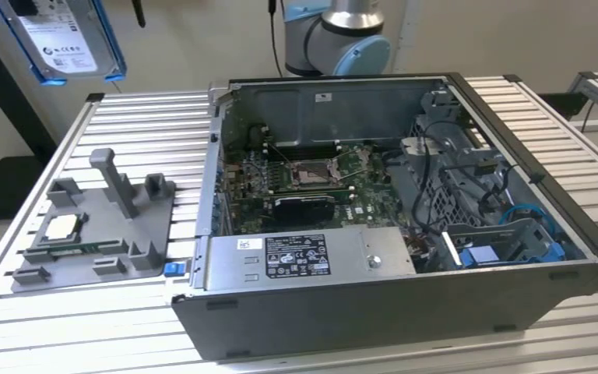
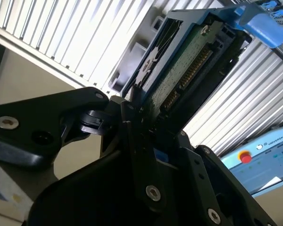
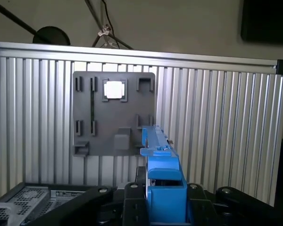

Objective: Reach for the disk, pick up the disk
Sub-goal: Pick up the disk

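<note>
the disk (image 2: 188,61) is clamped tight in the gripper (image 2: 139,106), hung well above the grey fixture plate (image 1: 102,234); it's judged stiff, fairly hefty and shock-sensitive, so best gripped by its rigid bracket-framed body, exposed circuit board avoided

- The worktop (image 1: 143,117) is a pale metal surface of long parallel ribbed slats, with a dark cap at its corner.
- A grey fixture plate (image 1: 102,234) with upright posts and shallow pockets lies flat on the slats toward the exterior view's left. A small square silver chip (image 1: 62,226) sits in one pocket.
- An open dark computer case (image 1: 382,312) lies on its side just beside the plate, toward the exterior view's right.
</note>
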You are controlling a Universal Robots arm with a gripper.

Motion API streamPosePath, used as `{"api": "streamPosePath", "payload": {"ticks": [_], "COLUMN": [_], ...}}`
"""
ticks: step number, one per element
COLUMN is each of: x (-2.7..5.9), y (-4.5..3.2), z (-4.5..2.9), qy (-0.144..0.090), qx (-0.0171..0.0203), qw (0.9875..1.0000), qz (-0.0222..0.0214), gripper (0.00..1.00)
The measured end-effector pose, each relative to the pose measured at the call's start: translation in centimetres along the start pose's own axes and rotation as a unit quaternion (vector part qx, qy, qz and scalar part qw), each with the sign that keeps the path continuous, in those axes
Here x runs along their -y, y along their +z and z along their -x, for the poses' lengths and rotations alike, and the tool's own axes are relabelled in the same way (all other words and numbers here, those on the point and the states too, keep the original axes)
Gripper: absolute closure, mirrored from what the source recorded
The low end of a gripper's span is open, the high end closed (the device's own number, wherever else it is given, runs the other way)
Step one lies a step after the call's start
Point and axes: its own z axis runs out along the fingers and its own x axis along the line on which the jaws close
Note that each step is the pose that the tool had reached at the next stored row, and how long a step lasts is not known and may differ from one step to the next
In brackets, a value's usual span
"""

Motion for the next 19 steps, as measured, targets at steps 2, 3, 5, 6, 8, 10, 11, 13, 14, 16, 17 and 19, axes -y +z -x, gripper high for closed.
{"api": "streamPosePath", "payload": {"ticks": [2,3,5,6,8,10,11,13,14,16,17,19], "x": [0.69,0.99,1.61,1.92,2.55,3.17,3.49,4.15,4.49,5.16,5.5,6.23], "y": [0.02,0.02,0.03,0.03,0.05,0.05,0.06,0.07,0.07,0.09,0.09,0.1], "z": [-0.02,-0.03,-0.05,-0.06,-0.09,-0.11,-0.12,-0.14,-0.15,-0.17,-0.19,-0.21], "qy": [0.0,0.0,0.0,0.0,0.0,0.0,0.0,0.0,0.0,0.0,0.0,0.0], "qx": [0.0,0.0,0.0,0.0,0.0,0.0,0.0,0.0,0.0,0.0,0.0,0.0], "qw": [1.0,1.0,1.0,1.0,1.0,1.0,1.0,1.0,1.0,1.0,1.0,1.0], "qz": [0.0,0.0,0.0,0.0,-0.0001,0.0,0.0,0.0,0.0,0.0,0.0,0.0], "gripper": [1.0,1.0,1.0,1.0,1.0,1.0,1.0,1.0,1.0,1.0,1.0,1.0]}}
